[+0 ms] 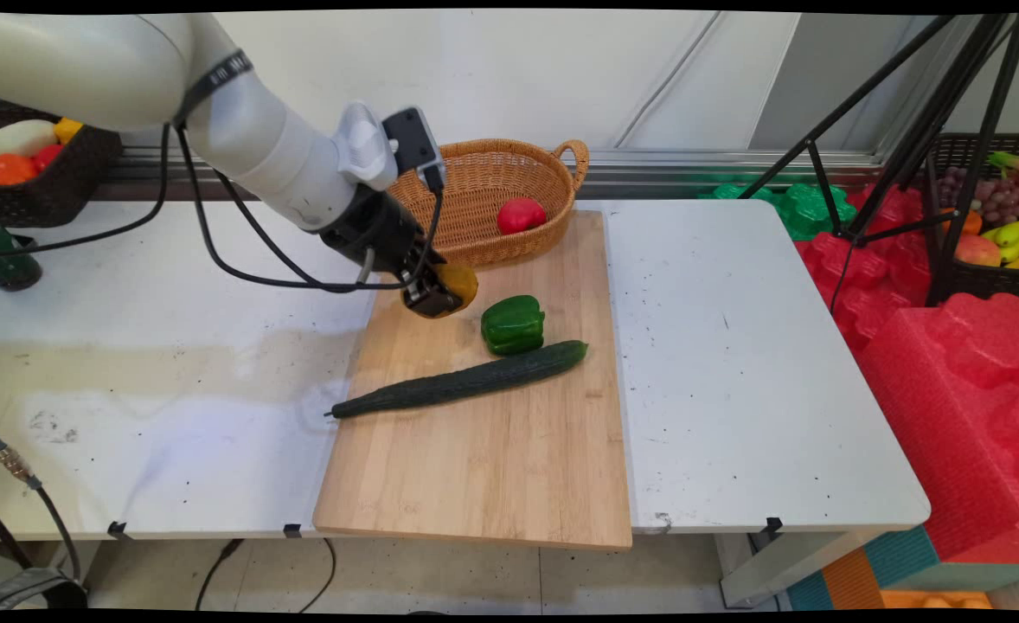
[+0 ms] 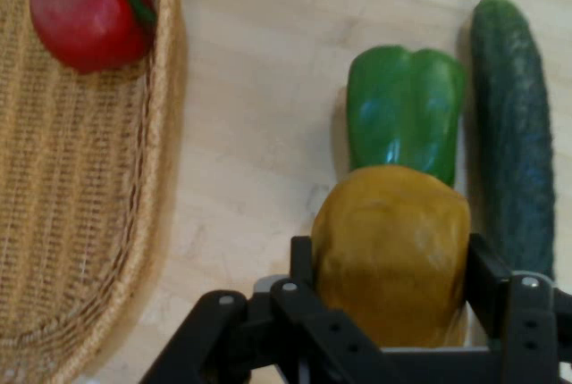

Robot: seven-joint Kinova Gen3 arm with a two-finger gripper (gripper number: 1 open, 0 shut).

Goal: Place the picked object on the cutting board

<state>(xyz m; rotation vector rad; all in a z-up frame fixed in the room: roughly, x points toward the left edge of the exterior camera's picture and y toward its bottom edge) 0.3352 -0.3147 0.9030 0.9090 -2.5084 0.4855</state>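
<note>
Your arm (image 1: 241,130) is smooth white with rounded links and a dark band near the basket-side joint. Black cables (image 1: 215,251) loop beneath it. You see a black gripper (image 1: 433,294) with silver screws (image 2: 283,288).

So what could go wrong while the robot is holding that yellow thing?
The yellow pepper is round and smooth, clamped only at its sides by the gripper, so it might slip onto the cutting board. The green pepper and cucumber lie close by, so a low swing could knock them.
</note>
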